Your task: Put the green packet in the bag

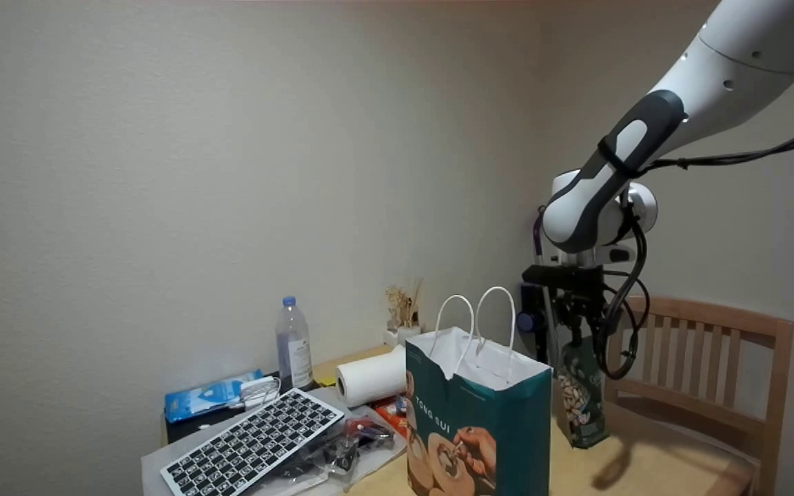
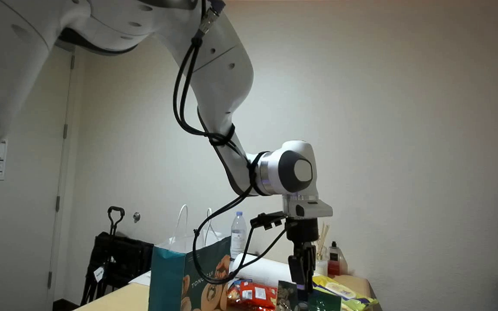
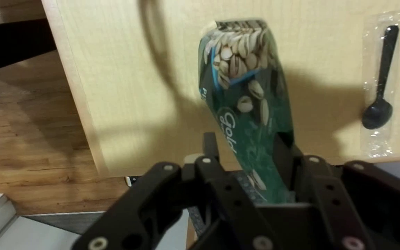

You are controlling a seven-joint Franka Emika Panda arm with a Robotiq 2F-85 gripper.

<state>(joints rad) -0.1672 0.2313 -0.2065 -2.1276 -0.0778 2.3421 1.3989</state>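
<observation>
Near the green packet (image 3: 252, 128) we see the bag (image 1: 480, 413) and, on the worktop (image 3: 116, 69), a wrapped spoon (image 3: 383, 83). The packet's long axis runs near-vertical, broad base down, top end between parted jaws, a gap on one side. We cannot tell whether the base meets the worktop.

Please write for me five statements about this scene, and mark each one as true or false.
1. The small green snack pouch shows printed nuts. True.
2. The tall teal paper bag with white loop handles contains the pouch. False: the pouch is outside it, at the black gripper.
3. The black plastic spoon lies in a clear wrapper. True.
4. The tall clear plastic bottle has a red cap. False: its cap is blue.
5. The white paper roll lies on its side. True.
</observation>
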